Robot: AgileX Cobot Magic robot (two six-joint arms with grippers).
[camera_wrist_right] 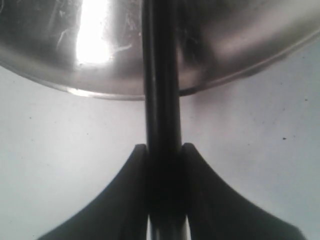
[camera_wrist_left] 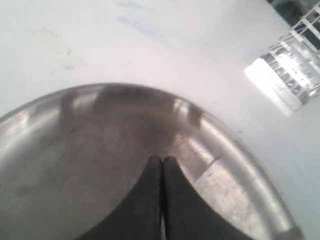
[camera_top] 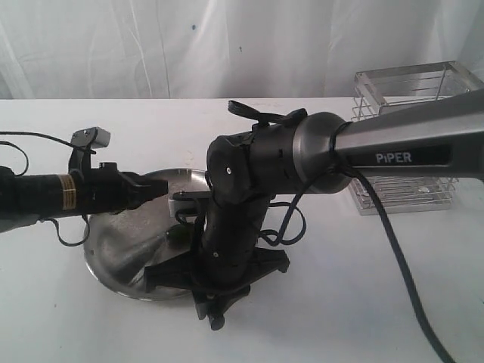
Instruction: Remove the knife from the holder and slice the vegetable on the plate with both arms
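The bulky right arm (camera_top: 234, 189) blocks its own grip from outside, yet its wrist view shows the right gripper (camera_wrist_right: 162, 152) clamped on the knife (camera_wrist_right: 161, 60), which crosses the rim of the plate (camera_wrist_right: 100, 92), while the left gripper (camera_wrist_left: 162, 164) hangs pinched shut, empty, over that plate

I see my right gripper (camera_wrist_right: 163, 150) at bottom centre, both black fingers pressed against the knife (camera_wrist_right: 161, 75), which runs straight up mid-frame. The steel plate (camera_wrist_right: 240, 45) spans the top, with glare at upper left, and the white surface (camera_wrist_right: 60, 150) lies below.
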